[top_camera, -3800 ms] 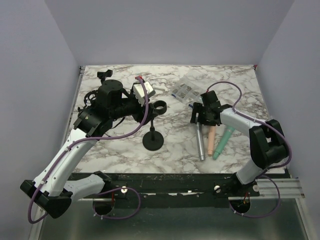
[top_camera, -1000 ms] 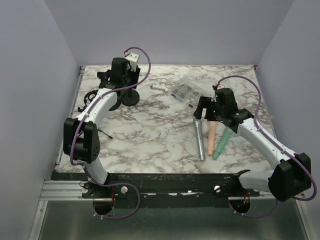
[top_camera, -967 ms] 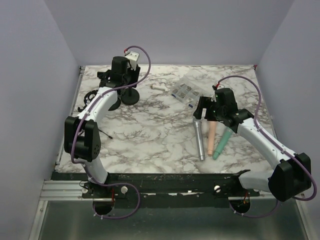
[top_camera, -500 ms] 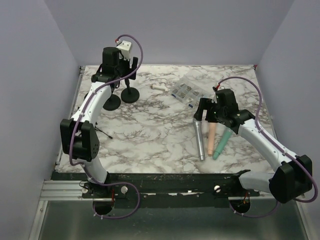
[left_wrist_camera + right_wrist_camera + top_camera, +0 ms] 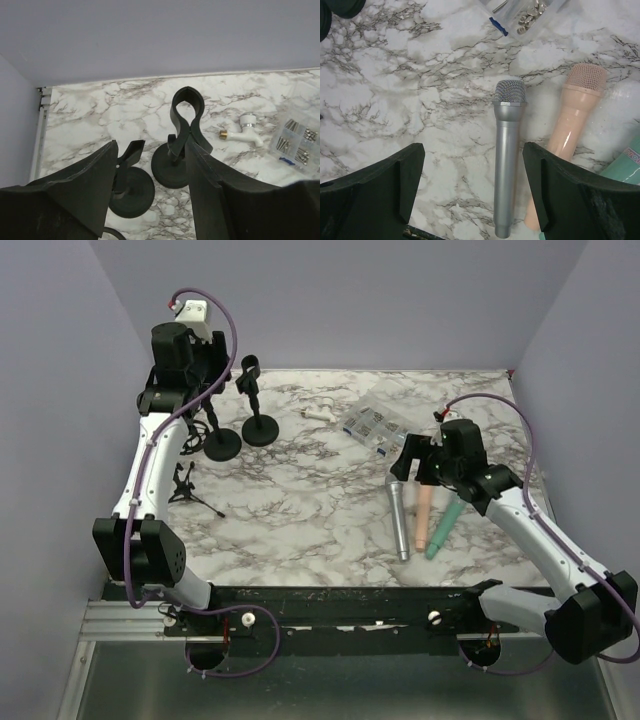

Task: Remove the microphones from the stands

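Three microphones lie side by side on the marble table right of centre: silver (image 5: 400, 522), peach (image 5: 423, 518) and teal (image 5: 446, 525). The right wrist view shows the silver (image 5: 508, 150), peach (image 5: 572, 120) and teal (image 5: 626, 164) ones. My right gripper (image 5: 416, 466) hovers open and empty above the silver one (image 5: 473, 150). A black stand (image 5: 258, 410) with an empty clip (image 5: 187, 107) stands at the back left. My left gripper (image 5: 216, 358) is open, empty and raised above and left of it (image 5: 152, 150).
A second black stand (image 5: 221, 444) sits beside the first, also in the left wrist view (image 5: 127, 190). A small tripod (image 5: 186, 485) lies at the left. A clear parts box (image 5: 372, 422) and a white tap (image 5: 315, 414) are at the back. Purple walls enclose the table.
My left arm let go of the stand at the back left, then rose up and back to the left. My right gripper lifted well up over the microphones.
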`<act>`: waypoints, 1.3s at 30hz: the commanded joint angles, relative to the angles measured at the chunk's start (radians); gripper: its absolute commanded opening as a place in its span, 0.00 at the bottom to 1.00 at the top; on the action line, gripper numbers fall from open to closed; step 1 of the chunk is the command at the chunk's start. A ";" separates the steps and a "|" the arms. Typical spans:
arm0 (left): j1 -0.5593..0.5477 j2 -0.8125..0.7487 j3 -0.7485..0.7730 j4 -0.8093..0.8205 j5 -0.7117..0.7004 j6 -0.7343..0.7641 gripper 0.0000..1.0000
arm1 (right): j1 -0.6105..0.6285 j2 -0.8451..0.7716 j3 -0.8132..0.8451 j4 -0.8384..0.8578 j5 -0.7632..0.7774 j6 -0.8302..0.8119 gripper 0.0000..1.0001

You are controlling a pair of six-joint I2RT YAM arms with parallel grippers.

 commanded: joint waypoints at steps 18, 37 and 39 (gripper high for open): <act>0.097 0.069 -0.224 0.023 -0.023 -0.141 0.34 | -0.007 -0.152 0.013 -0.028 0.022 0.030 0.87; 0.093 -0.123 -0.109 -0.077 0.137 -0.159 0.77 | -0.007 -0.258 0.034 -0.055 0.097 0.024 0.99; 0.088 -0.179 -0.144 -0.061 0.177 -0.173 0.79 | -0.007 -0.285 0.036 -0.059 0.113 0.021 1.00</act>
